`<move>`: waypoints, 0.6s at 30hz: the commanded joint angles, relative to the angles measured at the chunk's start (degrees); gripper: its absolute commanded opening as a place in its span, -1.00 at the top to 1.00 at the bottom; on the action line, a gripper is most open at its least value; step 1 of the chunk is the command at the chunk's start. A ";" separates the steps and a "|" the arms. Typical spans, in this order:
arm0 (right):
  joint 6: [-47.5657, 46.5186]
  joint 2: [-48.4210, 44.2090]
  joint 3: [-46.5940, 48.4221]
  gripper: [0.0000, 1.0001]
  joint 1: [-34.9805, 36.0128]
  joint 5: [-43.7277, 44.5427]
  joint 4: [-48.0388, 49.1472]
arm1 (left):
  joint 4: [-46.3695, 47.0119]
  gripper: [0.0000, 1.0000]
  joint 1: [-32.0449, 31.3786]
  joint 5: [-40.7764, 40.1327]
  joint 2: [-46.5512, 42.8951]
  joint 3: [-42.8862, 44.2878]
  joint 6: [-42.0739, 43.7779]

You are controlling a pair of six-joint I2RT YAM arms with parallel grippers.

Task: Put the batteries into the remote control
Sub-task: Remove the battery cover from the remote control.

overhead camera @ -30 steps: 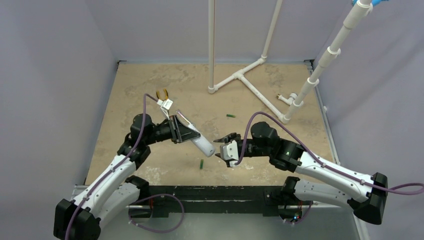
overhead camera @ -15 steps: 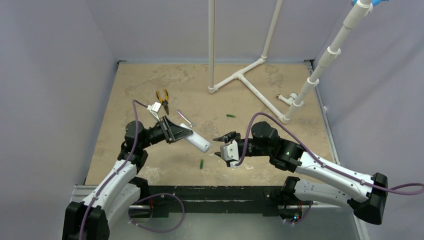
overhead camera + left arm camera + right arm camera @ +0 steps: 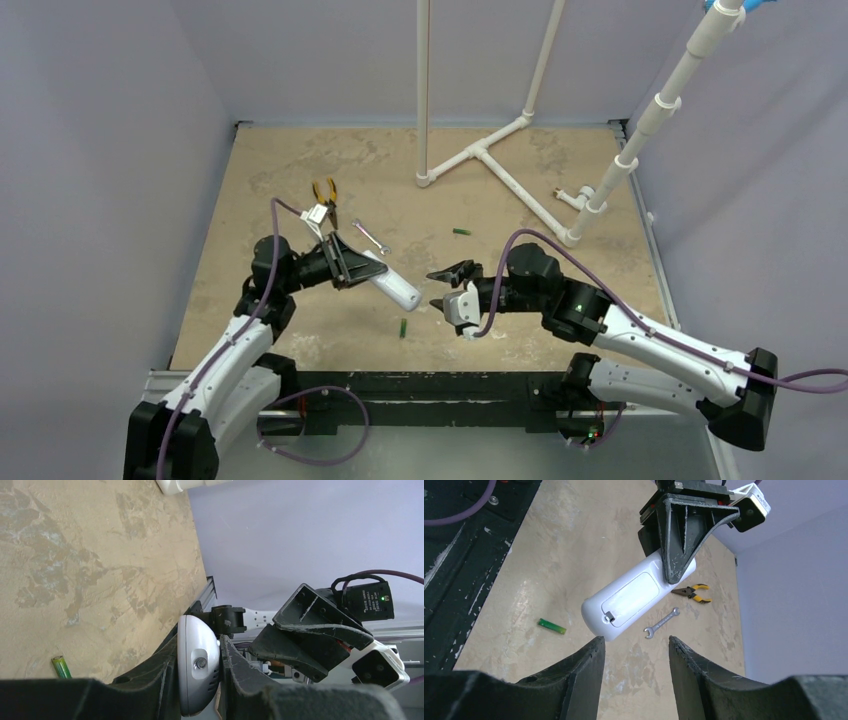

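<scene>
My left gripper (image 3: 362, 267) is shut on the white remote control (image 3: 393, 286) and holds it above the table, its free end pointing at my right gripper (image 3: 441, 290). The right gripper is open and empty, a short gap from that end. In the right wrist view the remote (image 3: 634, 597) shows its back with the battery cover shut, just beyond the open gripper (image 3: 636, 645). In the left wrist view the remote (image 3: 198, 672) sits clamped between the fingers (image 3: 165, 670). One green battery (image 3: 403, 327) lies on the table below the remote, and another battery (image 3: 461, 231) lies farther back.
A silver wrench (image 3: 370, 237) and yellow-handled pliers (image 3: 324, 190) lie behind the left gripper. A white pipe frame (image 3: 480, 150) stands at the back, with a slanted pipe (image 3: 640, 130) at the right. A black rail (image 3: 430, 385) runs along the near edge.
My left arm has shifted slightly to the left with the remote, uncovering the near end of the wrench. My right gripper has barely moved and stays open.
</scene>
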 commanded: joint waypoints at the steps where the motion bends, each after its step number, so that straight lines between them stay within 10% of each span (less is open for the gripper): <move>1: -3.55 -1.39 1.02 0.08 0.15 0.90 1.24 | -4.21 1.00 -2.42 -2.30 -2.15 4.08 3.98; 18: -4.36 -1.85 0.66 -0.05 0.12 -5.65 -1.62 | -0.66 1.00 -9.70 -2.96 -0.32 6.80 6.50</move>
